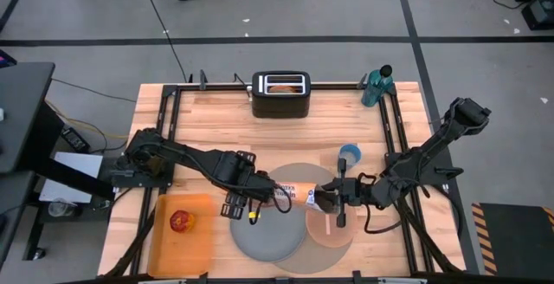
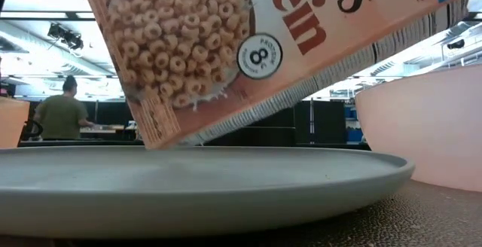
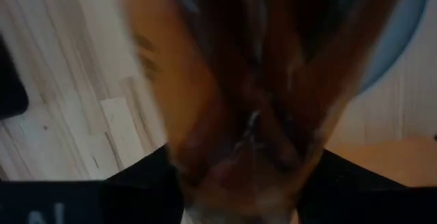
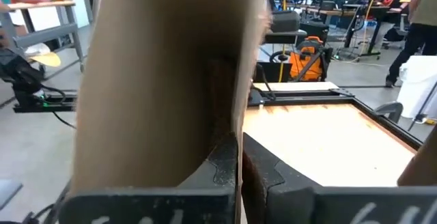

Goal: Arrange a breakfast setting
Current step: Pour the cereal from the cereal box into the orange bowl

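Wooden slats form the surface (image 1: 216, 119). Landmark: the grey plate (image 1: 268, 236). A cereal box (image 1: 299, 196) hangs tilted above the plate's far edge, beside the pink bowl (image 1: 329, 223). The right pincer (image 1: 333, 199) is pressed together on the box; the left pincer (image 1: 260, 199) is letting go of the opposite end. Tip gradually, mouth over the bowl. Both arms reach inward.

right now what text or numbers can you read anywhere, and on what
"tein", cut off, on the cereal box.
"OS", cut off, on the same box.
"PROTEIN 8", in a round badge on the box.
Small print under the 8: too small to read.
Other views: nothing readable.
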Controlling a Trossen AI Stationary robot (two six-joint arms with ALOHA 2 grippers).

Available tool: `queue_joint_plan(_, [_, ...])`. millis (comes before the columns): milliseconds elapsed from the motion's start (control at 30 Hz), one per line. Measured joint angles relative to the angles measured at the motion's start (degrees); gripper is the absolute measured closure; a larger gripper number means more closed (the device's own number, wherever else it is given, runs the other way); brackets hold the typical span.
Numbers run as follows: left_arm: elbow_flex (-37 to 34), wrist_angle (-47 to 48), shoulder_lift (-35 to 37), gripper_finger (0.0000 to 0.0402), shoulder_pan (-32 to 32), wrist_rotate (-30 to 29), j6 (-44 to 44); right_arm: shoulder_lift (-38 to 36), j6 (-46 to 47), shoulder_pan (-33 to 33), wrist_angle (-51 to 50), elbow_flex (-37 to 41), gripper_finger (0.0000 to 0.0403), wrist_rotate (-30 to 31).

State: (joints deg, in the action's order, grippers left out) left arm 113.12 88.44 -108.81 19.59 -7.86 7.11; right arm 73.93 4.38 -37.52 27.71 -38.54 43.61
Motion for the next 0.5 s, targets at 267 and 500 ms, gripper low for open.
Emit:
queue_joint_plan(267, [0.0,-1.3,1.3,0.0143,1.9,-1.5,0.0,0.0,0.0,0.0,-1.4,0.0,0.0396,0.1])
queue_joint_plan(500, [-4.3,-10.3,10.3,0.0142,5.7,-10.1,1.5,0.0,-0.3,-2.1,-1.6,0.0,0.0396,3.5])
